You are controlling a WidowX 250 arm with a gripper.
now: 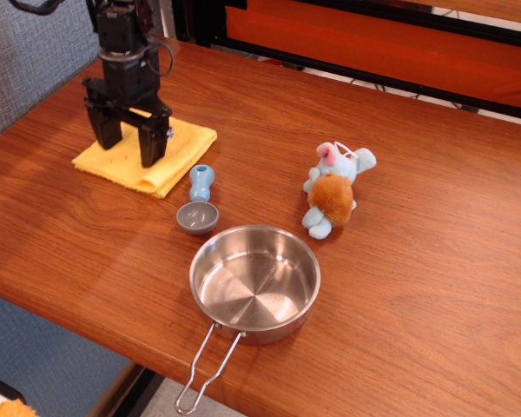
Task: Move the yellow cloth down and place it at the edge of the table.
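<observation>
The yellow cloth point(175, 149) lies folded flat on the table point(417, 278) at the back left, close to the table's left edge. My black gripper point(128, 146) stands upright over it. Its two fingers point(150, 144) are spread apart with their tips down on the cloth's middle. No fold of fabric shows pinched between them. The gripper hides the cloth's middle and far edge.
A small grey-blue scoop point(198, 207) lies just right of the cloth's near corner. A steel pan point(254, 283) with a wire handle sits near the front edge. A blue and brown plush toy point(333, 191) lies mid-table. An orange and black panel point(382, 43) runs along the back.
</observation>
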